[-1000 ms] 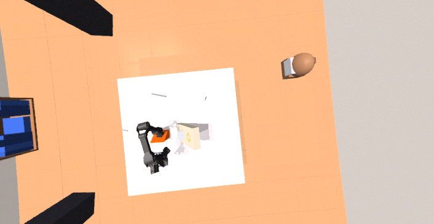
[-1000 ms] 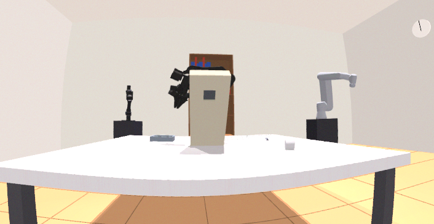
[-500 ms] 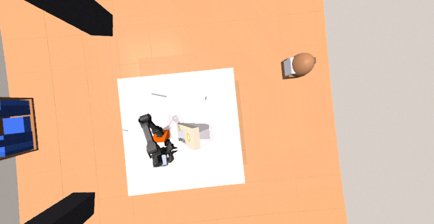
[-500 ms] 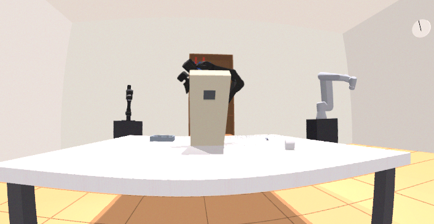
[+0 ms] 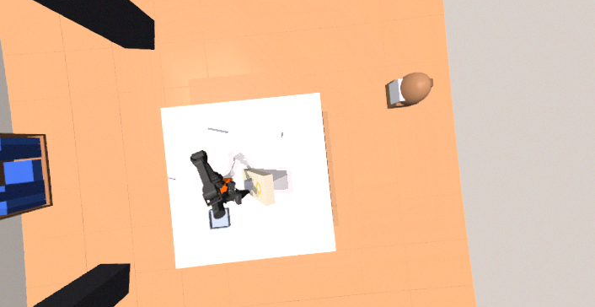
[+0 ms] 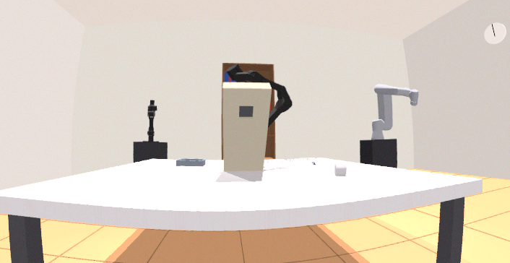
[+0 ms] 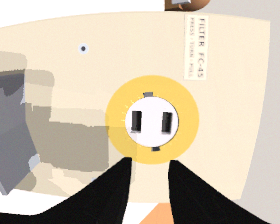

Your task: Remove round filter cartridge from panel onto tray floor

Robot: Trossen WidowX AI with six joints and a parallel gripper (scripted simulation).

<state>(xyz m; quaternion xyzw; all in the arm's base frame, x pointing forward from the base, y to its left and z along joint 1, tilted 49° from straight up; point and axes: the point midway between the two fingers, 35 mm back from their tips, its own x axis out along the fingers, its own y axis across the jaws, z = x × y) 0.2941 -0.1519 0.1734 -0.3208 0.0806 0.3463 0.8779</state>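
At the centre of the wrist view, the filter cartridge [image 7: 152,122] sits in the panel [image 5: 265,188] [image 6: 243,134] [image 7: 231,125]; my pincer [image 5: 249,192] [image 7: 149,165], tips slightly apart and holding nothing, lines up below it, presumably to match its two slots [image 7: 166,123].

And here's the service panel [image 5: 267,190] [image 6: 245,138] [image 7: 226,110], smooth and matt in cream, looking like plastic! The filter cartridge [image 7: 152,122] shows smooth white plastic, the gripper's fingers look matt black, and over there the bookcase [image 6: 248,66] has a brown, wood-like look!
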